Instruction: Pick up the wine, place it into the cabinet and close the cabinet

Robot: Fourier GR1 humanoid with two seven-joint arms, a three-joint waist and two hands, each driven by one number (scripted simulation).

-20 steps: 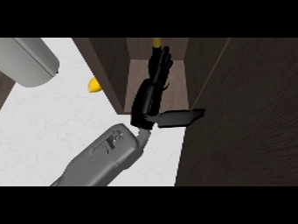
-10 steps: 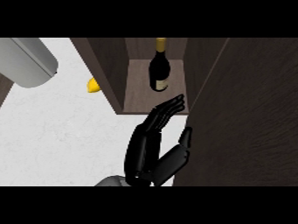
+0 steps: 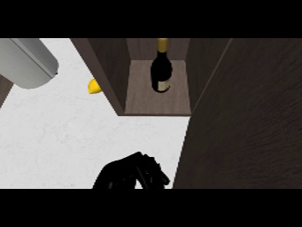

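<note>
At the bottom centre of the frame, a black hand (image 3: 132,174) is showing above the white marbled worktop (image 3: 68,128), its fingers curling with nothing in them; which arm it belongs to cannot be told. Farther up, the dark glass wine bottle with a gold cap (image 3: 161,71) is standing inside the open dark wooden cabinet (image 3: 154,99). A small yellow object (image 3: 94,87) is lying just left of the cabinet, and a grey cylinder (image 3: 22,62) is occupying the upper left.

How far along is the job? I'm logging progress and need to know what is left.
Done: the wine bottle stands upright inside the cabinet. In hand: nothing; one black hand sits low at the view's bottom edge over the counter, holding nothing. Which hand it is cannot be told. Left: the dark door at the right is open, so closing remains.
</note>
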